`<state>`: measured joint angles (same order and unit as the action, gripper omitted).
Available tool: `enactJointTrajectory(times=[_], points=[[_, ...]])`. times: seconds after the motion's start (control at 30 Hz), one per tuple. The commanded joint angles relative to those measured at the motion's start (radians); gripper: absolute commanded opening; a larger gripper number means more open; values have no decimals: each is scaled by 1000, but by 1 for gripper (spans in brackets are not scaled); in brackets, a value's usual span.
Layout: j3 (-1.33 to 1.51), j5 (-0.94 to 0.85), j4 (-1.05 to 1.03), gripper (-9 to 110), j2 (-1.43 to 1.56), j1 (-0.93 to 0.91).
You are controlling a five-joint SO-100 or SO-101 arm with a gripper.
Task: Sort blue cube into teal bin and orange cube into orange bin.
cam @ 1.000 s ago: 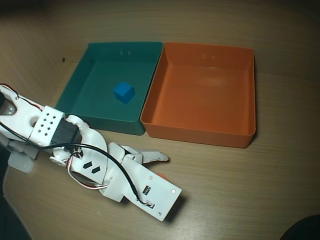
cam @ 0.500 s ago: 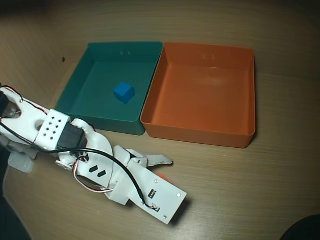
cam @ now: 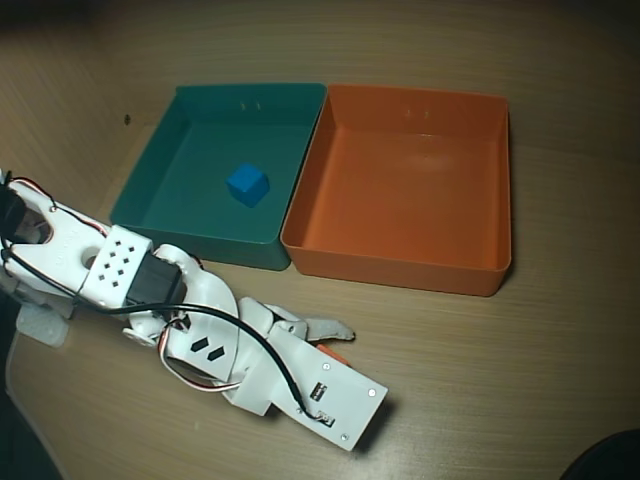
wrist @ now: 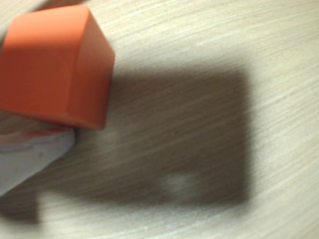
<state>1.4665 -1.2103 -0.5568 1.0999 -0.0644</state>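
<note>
The orange cube (wrist: 55,64) fills the upper left of the wrist view, lying against one white finger (wrist: 30,154) below it. From overhead only an orange sliver of the cube (cam: 338,352) shows beside my gripper (cam: 340,345), low on the table in front of the bins. The camera mount hides the second finger, so the jaws' grip cannot be read. The blue cube (cam: 247,185) lies inside the teal bin (cam: 150,180). Beside it on the right, the orange bin (cam: 500,190) holds nothing.
My arm (cam: 130,270) reaches in from the left edge across the wooden table (cam: 500,380). The two bins touch side by side. A dark object (cam: 605,458) sits at the bottom right corner.
The arm has stretched further toward the lower right across the table. The orange sliver beside the finger has shifted the same way. The blue cube and both bins have not moved.
</note>
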Motion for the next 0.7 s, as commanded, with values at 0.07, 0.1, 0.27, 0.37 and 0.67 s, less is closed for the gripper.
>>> enactJointTrajectory(times=[0.07, 0.1, 0.27, 0.37, 0.67], points=[[-23, -124, 2, 7, 20, -32], [-11, -141, 2, 3, 21, -32], [15, -163, 2, -6, 35, -34], [8, -163, 11, -4, 38, -37], [5, -175, 18, -6, 242, -38]])
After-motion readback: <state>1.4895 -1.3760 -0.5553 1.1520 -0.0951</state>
